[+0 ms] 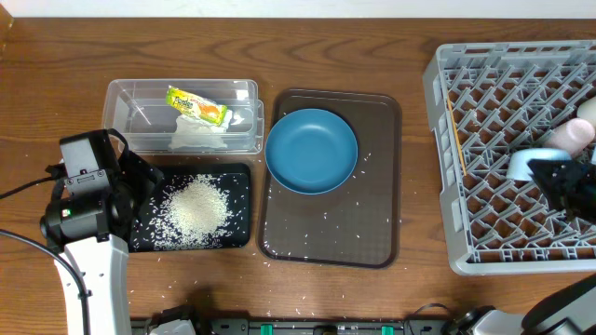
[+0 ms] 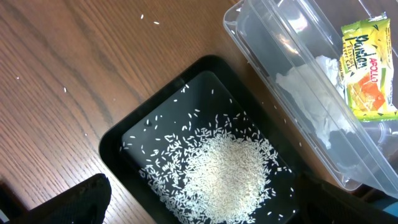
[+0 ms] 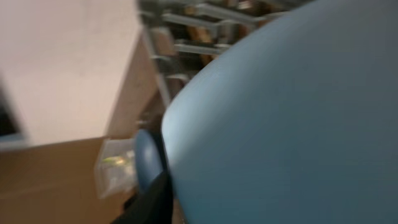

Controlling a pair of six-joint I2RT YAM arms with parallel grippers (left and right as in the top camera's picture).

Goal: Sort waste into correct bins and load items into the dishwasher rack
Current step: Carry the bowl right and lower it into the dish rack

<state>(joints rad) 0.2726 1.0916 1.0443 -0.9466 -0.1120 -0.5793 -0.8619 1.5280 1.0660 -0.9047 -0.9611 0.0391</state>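
Right fingers (image 1: 545,173) just beside white bowl (image 1: 518,165)

A snack wrapper (image 2: 368,68), yellow, green and orange, lies inside the clear tub (image 2: 267,43). Along one long edge of the wrapper, red capital letters read "APOLLO". Beside them, a larger green word and some smaller print are too blurred to read with certainty.

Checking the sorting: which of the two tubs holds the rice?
The shallow black tub; the clear tub behind it holds the wrapper and tissue.
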